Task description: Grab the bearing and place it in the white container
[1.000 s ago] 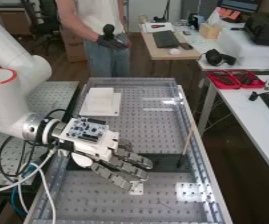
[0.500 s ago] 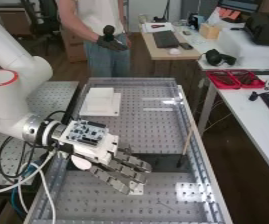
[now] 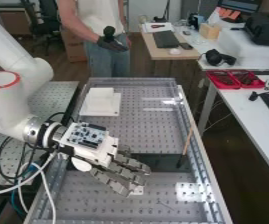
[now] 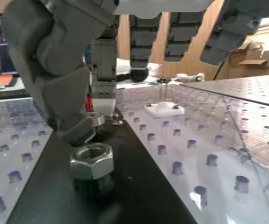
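Hand point(image 3: 120, 169) is open, fingers roughly straight, nr hex nut point(image 4: 91, 167). Blk strip point(image 4: 134, 187) under nut; wht base point(image 4: 163, 110) w/ pins well apart from it.

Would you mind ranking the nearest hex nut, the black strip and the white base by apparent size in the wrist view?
1. Black strip
2. Nearest hex nut
3. White base
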